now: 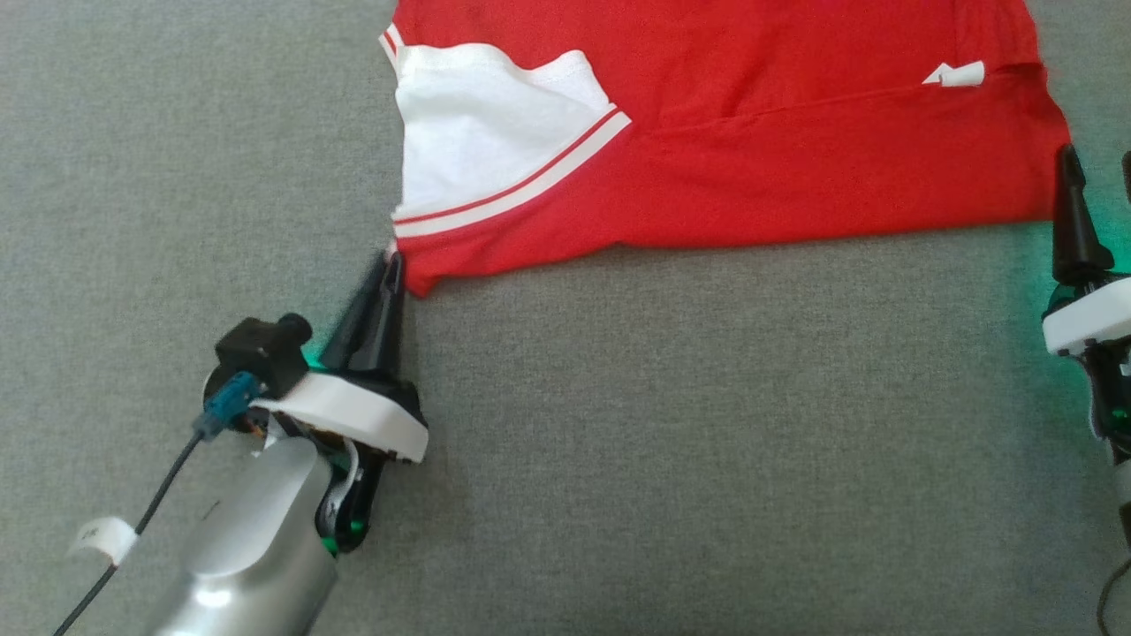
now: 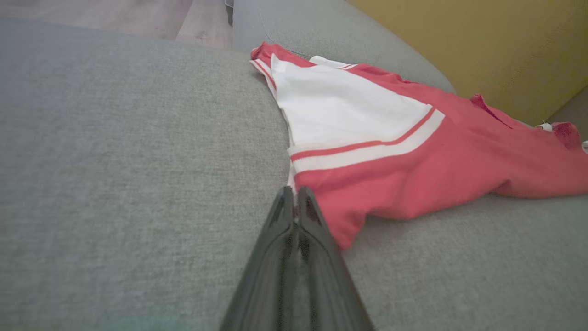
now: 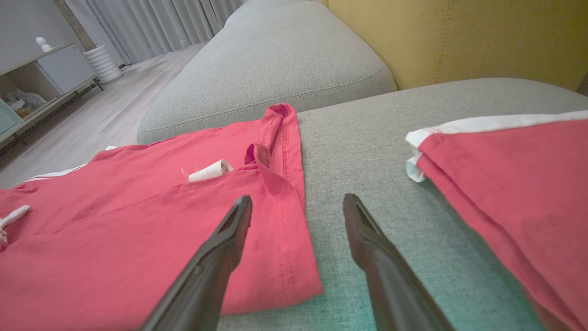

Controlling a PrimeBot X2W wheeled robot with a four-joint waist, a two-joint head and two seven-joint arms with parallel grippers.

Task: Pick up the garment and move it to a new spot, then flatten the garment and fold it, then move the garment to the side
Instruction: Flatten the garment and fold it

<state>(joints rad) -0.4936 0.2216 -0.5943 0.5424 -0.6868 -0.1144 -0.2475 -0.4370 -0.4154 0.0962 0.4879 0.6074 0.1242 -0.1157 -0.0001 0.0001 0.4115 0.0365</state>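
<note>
Since the left gripper (image 2: 295, 194) is clenched on just the near corner tip of the red-and-white striped cloth garment (image 1: 751, 159), spread on the grey woven sofa cushion (image 1: 618, 442), w/ the right gripper (image 3: 297, 199) gaping astride the other corner, lifting now prob. slips or skews it.

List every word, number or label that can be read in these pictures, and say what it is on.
No text can be read for certain.
White cable tag, lower left of the head view: dark marks, too blurred to read.
White label on the red garment: print too small to read.
</note>
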